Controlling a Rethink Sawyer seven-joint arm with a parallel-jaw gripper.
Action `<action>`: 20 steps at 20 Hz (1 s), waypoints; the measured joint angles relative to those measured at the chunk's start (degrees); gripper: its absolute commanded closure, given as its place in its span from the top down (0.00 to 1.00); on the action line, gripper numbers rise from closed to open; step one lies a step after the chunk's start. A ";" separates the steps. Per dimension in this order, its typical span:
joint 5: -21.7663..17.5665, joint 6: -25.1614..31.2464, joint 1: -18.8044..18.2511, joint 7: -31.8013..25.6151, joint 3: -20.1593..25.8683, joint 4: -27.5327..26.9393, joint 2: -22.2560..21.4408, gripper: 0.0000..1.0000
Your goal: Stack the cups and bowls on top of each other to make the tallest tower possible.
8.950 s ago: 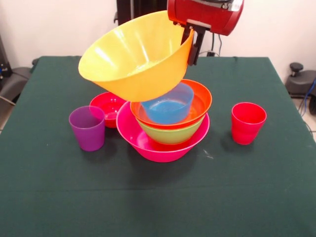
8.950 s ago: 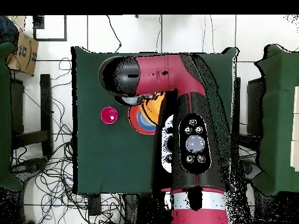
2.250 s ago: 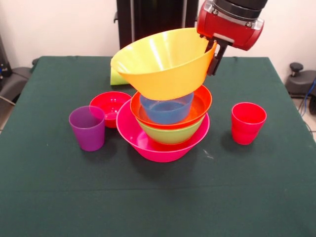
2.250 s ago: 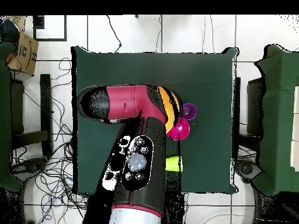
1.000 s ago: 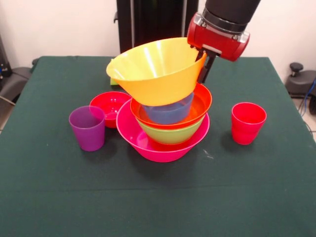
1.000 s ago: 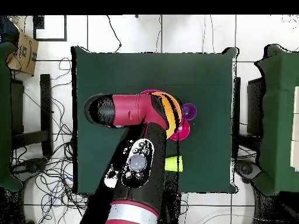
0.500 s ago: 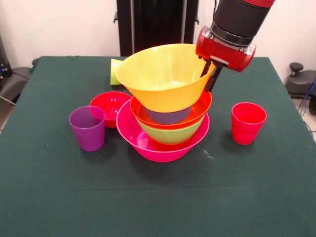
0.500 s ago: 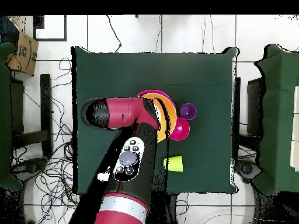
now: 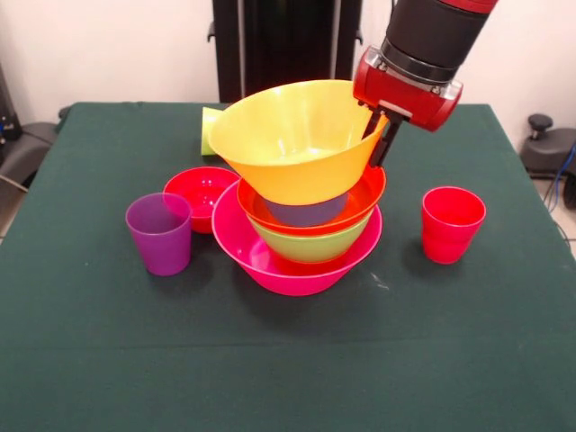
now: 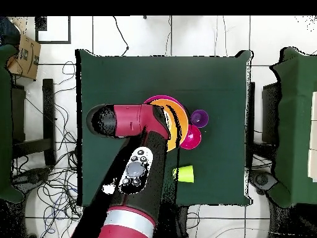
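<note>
The tower stands mid-table: the pink bowl (image 9: pixel 297 270) at the bottom, then the green bowl (image 9: pixel 310 245), the orange-red bowl (image 9: pixel 364 193) and the blue bowl (image 9: pixel 304 212). The large yellow-orange bowl (image 9: pixel 288 135) sits on top, slightly tilted. My gripper (image 9: pixel 380 142) is shut on its right rim. The small red bowl (image 9: pixel 198 191) and the purple cup (image 9: pixel 160 234) stand left of the tower, and the red cup (image 9: pixel 452 223) stands to its right. The lime green cup (image 9: pixel 209 131) lies on its side behind. The small orange bowl is out of view.
In the overhead view my arm (image 10: pixel 133 121) covers most of the tower. The yellow-orange bowl (image 10: pixel 178 114), the purple cup (image 10: pixel 199 118), the red bowl (image 10: pixel 191 137) and the lime green cup (image 10: pixel 183 174) show beside it. The green table (image 10: pixel 124 74) ends at cable-strewn floor.
Over the last second the yellow-orange bowl has come down and levelled onto the tower, hiding most of the blue bowl. In the last half second my gripper shifted slightly left with the rim.
</note>
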 measured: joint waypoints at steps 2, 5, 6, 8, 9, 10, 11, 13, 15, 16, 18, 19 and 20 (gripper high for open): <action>-0.01 0.00 0.00 0.00 -0.04 0.01 0.06 0.00; 0.00 0.01 0.00 0.00 -0.07 0.01 0.15 0.00; 0.01 0.00 0.00 0.00 -0.11 -0.01 0.19 0.00; 0.00 -0.01 0.00 0.00 -0.17 0.00 0.35 0.00; 0.00 -0.12 0.00 0.00 -0.20 0.00 0.43 0.00; 0.01 -0.20 0.00 0.00 -0.21 0.00 0.50 0.00; 0.01 -0.27 0.00 0.00 -0.21 -0.01 0.57 0.00; 0.04 -0.33 0.01 0.00 -0.27 -0.02 0.67 0.00; 0.14 -0.33 0.00 0.00 -0.36 -0.01 0.68 0.00; 0.17 -0.34 0.00 0.00 -0.37 0.00 0.71 0.00; 0.21 -0.34 -0.01 0.00 -0.39 0.00 0.79 1.00; 0.23 -0.34 -0.01 0.00 -0.39 0.00 0.85 1.00; 0.25 -0.34 -0.01 0.00 -0.39 0.00 0.91 1.00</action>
